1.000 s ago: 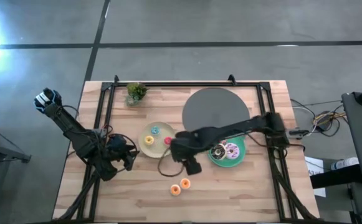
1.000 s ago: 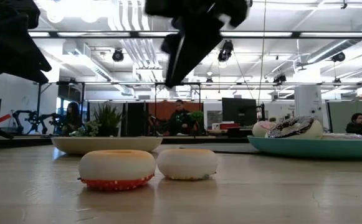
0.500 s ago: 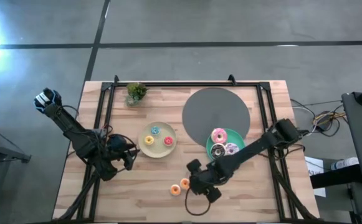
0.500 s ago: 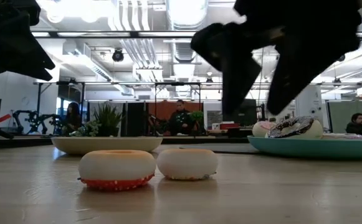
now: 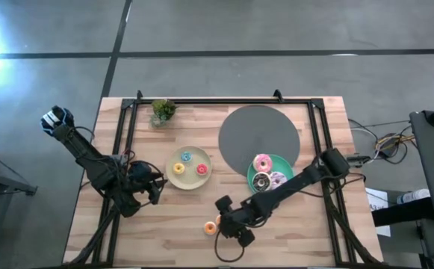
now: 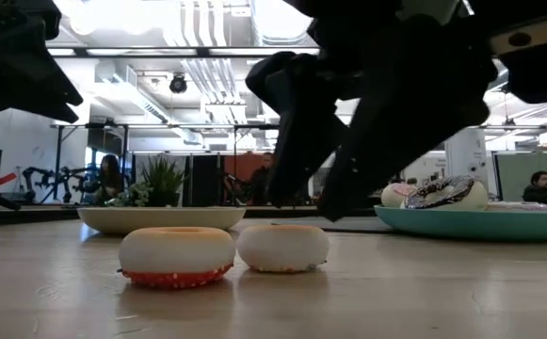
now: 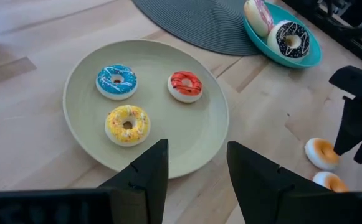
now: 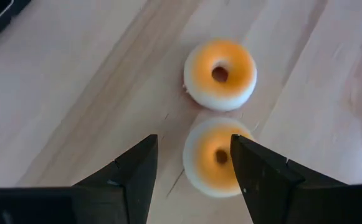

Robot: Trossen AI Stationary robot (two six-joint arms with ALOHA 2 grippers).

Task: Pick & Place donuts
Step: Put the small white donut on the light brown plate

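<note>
Right gripper (image 8: 192, 168) hovers with jaws apart over two orange mini donuts (image 8: 220, 73) touching on the bare table (image 5: 164, 232). They look light, rigid and smooth; pinching across the ring's outer sides seems best. Left gripper (image 7: 193, 165) waits open near the cream plate (image 7: 212, 134).

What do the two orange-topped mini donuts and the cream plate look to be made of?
Two orange-topped mini donuts: probably moulded plastic or rubber, going by the smooth matte cream body, flat painted-looking orange top and absence of crumbs. Round cream plate: likely plastic or melamine, given its even colour, thin rim and dull sheen; ceramic cannot be ruled out.
</note>
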